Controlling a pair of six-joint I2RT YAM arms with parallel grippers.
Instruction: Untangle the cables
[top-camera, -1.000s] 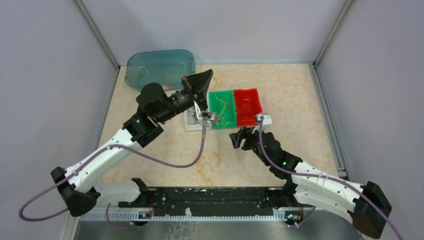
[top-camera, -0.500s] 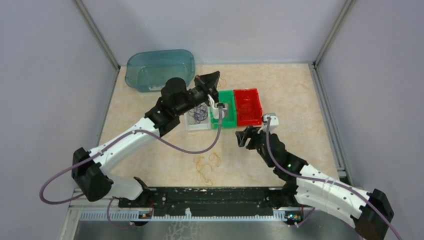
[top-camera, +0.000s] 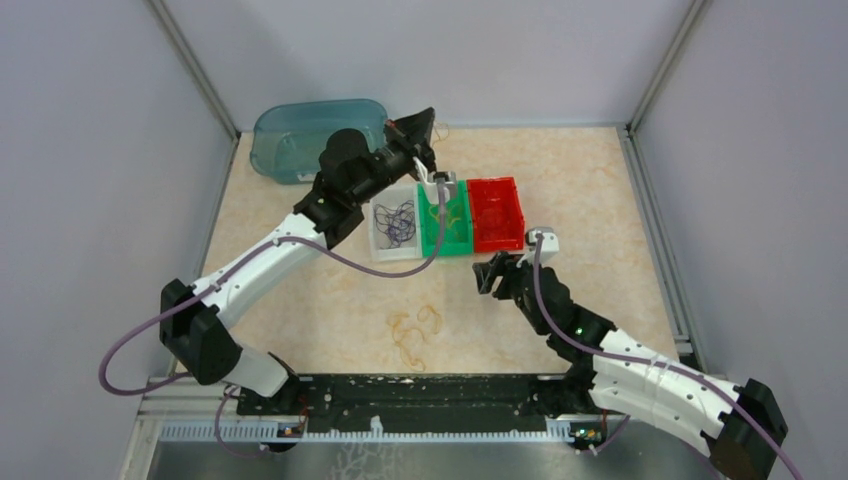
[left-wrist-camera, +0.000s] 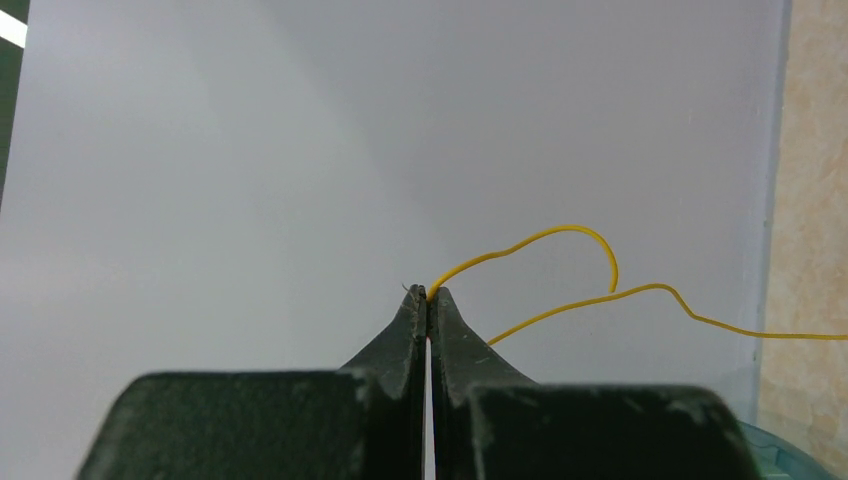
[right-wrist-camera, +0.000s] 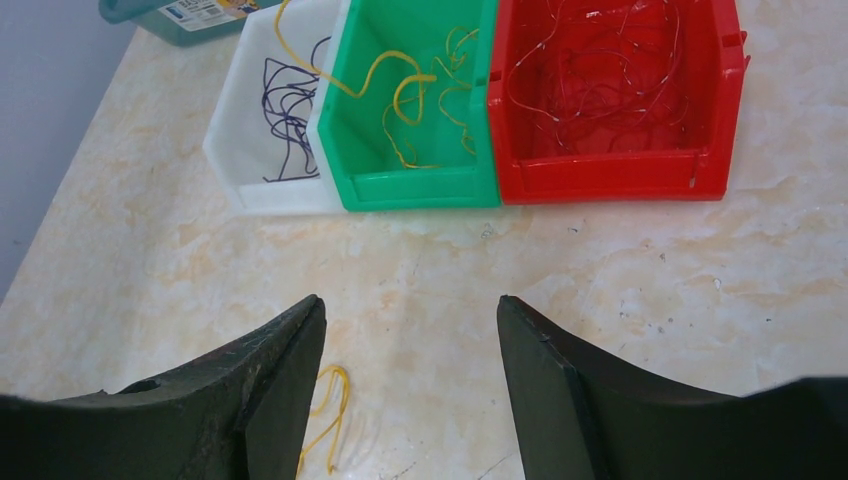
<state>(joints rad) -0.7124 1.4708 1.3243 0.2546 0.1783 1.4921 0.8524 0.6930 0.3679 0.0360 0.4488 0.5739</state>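
Note:
My left gripper (left-wrist-camera: 428, 294) is shut on a thin yellow cable (left-wrist-camera: 560, 232), pinched at the very fingertips. In the top view this gripper (top-camera: 428, 128) is raised behind the bins, and the held cable trails down into the green bin (top-camera: 445, 240). More yellow cables (right-wrist-camera: 400, 100) lie in the green bin (right-wrist-camera: 420, 187). Purple cables (right-wrist-camera: 285, 110) fill the white bin (right-wrist-camera: 232, 150), and red cables (right-wrist-camera: 600, 80) the red bin (right-wrist-camera: 620, 178). A loose yellow clump (top-camera: 415, 330) lies on the table. My right gripper (right-wrist-camera: 410, 312) is open and empty, low over the table in front of the bins.
A teal plastic tub (top-camera: 300, 140) stands at the back left, just behind my left arm. Grey walls close in the table on three sides. One yellow strand (right-wrist-camera: 330, 405) lies beside my right gripper's left finger.
My left arm has swung toward the back wall with the yellow cable, uncovering the white bin. The right gripper shifted slightly right and its jaws narrowed a little.

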